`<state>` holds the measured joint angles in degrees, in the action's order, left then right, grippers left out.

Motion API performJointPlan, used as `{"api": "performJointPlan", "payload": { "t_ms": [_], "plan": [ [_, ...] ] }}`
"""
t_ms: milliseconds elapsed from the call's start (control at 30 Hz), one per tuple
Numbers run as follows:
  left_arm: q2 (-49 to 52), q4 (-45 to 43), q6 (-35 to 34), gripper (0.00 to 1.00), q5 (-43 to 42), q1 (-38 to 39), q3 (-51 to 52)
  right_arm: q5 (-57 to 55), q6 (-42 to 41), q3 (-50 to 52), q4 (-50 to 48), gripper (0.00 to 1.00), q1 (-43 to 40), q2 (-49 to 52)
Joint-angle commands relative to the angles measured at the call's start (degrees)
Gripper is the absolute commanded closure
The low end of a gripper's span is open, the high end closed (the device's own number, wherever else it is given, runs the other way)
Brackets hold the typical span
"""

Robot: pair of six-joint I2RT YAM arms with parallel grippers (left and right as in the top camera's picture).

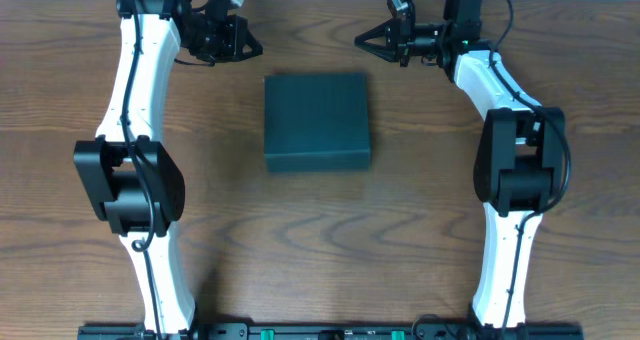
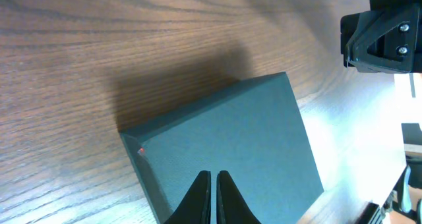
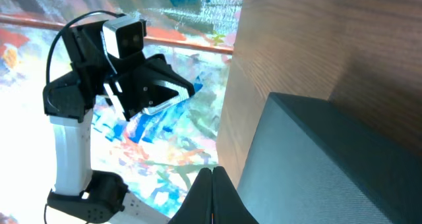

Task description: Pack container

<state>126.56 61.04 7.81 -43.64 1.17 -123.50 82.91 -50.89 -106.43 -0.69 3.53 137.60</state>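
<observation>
Teal-green container (image 1: pixel 317 120) sits lid shut at mid-table (image 1: pixel 420 210). I've got the left gripper (image 1: pixel 255 48) and right gripper (image 1: pixel 360 42) off its far corners, both clear of it, tips aimed inward, fingers pinched together on approx. no gap.

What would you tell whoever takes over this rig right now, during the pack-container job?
Left gripper: shut, empty, near the far edge of the table, apart from the container.
Right gripper: shut, empty, also at the far edge, on the other side.
Container: mid-table, lid closed, touched by neither gripper.
Done: cannot tell; the contents are hidden and no loose items are in view.
Left: probably lift the lid and check inside first.
</observation>
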Motion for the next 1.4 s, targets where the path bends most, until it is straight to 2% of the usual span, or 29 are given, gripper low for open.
{"api": "performJointPlan", "payload": {
  "t_ms": [0, 167, 333, 400, 567, 700, 800, 1000, 1133, 1267, 1367],
  "plan": [
    [-2.01, 0.04, 1.42, 0.94, 0.57, -0.57, -1.29, -4.28, 3.76, -0.81, 0.11, 0.98, -0.98, -1.73],
    [-2.01, 0.22, 1.42, 0.94, 2.36, -0.44, -1.29, -18.53, 8.55, -0.81, 3.34, 0.98, -2.1, -1.73],
    [-2.01, 1.62, 3.41, 0.94, 3.76, 0.96, -1.29, -34.73, 17.22, -0.81, 17.44, 0.98, -2.05, -1.73],
    [-1.99, 2.62, 5.31, 0.94, 3.76, 2.73, -1.29, -40.26, 20.55, -0.81, 23.26, 0.98, -2.14, -1.92],
    [-1.99, 7.13, 12.39, 0.94, 4.24, 8.57, -1.27, -48.59, 26.62, -0.81, 30.69, 0.98, -3.63, -5.62],
    [-1.97, 12.46, 15.61, 0.94, 10.97, 13.64, -1.27, -58.31, 37.46, -0.81, 36.85, 0.98, -4.11, -13.35],
    [-1.97, 15.45, 16.5, 0.94, 11.3, 16.98, -1.16, -61.44, 44.35, -0.81, 41.2, 0.98, -4.11, -20.57],
    [-1.97, 15.43, 16.92, 0.94, 13.68, 20.22, 5.09, -62.14, 46.75, -0.81, 52.98, 0.99, -4.09, -32.72],
    [-1.97, 12.13, 17.03, 0.94, 13.99, 20.22, 11.37, -62.47, 48.02, 1.05, 62.6, 0.98, -2.69, -38.99],
    [-1.97, 10.05, 17.05, 0.94, 13.62, 20.31, 15.96, -63.6, 48.19, 10.03, 65.57, 0.98, 0.94, -47.19],
    [-1.97, 7.98, 17.0, 0.94, 13.81, 21.03, 18.99, -63.6, 46.58, 24.39, 60.15, 0.98, 5.92, -55.87]
  ]
}}
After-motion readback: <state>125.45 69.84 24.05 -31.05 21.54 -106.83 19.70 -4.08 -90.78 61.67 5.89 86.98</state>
